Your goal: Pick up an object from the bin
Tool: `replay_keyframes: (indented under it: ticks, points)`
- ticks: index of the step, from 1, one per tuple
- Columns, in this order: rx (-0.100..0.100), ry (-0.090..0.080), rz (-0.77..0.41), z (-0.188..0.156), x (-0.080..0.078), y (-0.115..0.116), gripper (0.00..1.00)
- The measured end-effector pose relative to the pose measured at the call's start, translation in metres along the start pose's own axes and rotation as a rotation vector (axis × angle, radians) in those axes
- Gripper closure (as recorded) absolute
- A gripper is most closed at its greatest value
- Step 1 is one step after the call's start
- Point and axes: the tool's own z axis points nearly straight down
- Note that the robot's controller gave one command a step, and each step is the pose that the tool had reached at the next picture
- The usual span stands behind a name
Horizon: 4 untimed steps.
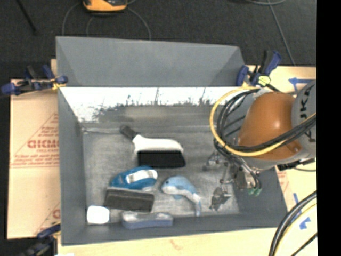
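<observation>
My gripper [215, 181] hangs low over the right part of the bin floor, under the arm's wrist. It is open, and only bare floor lies between the fingers. Just left of it lies a light blue, dolphin-shaped toy [180, 188], whose tail end almost reaches the nearer fingertip [218, 199]. A white-backed brush with black bristles [159, 151] lies further back and to the left, clear of the gripper.
In the front left of the bin lie a blue and white item [133, 177], a black oblong block [128, 200], a small white block [98, 215] and a flat grey-blue piece [147, 220]. The arm's orange cover and cables hang over the right wall.
</observation>
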Motion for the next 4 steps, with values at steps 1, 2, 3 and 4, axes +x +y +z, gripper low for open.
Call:
replay_keyframes:
  ticks: [1,2,3,4]
  points:
    - [-0.001,0.01,0.073,0.039,0.001,0.018,0.0]
    - [-0.001,0.006,0.147,0.058,0.008,0.045,0.0]
    - [-0.001,0.006,0.298,0.083,0.003,0.045,0.0]
    - [-0.001,0.005,0.249,0.087,0.008,0.044,1.0]
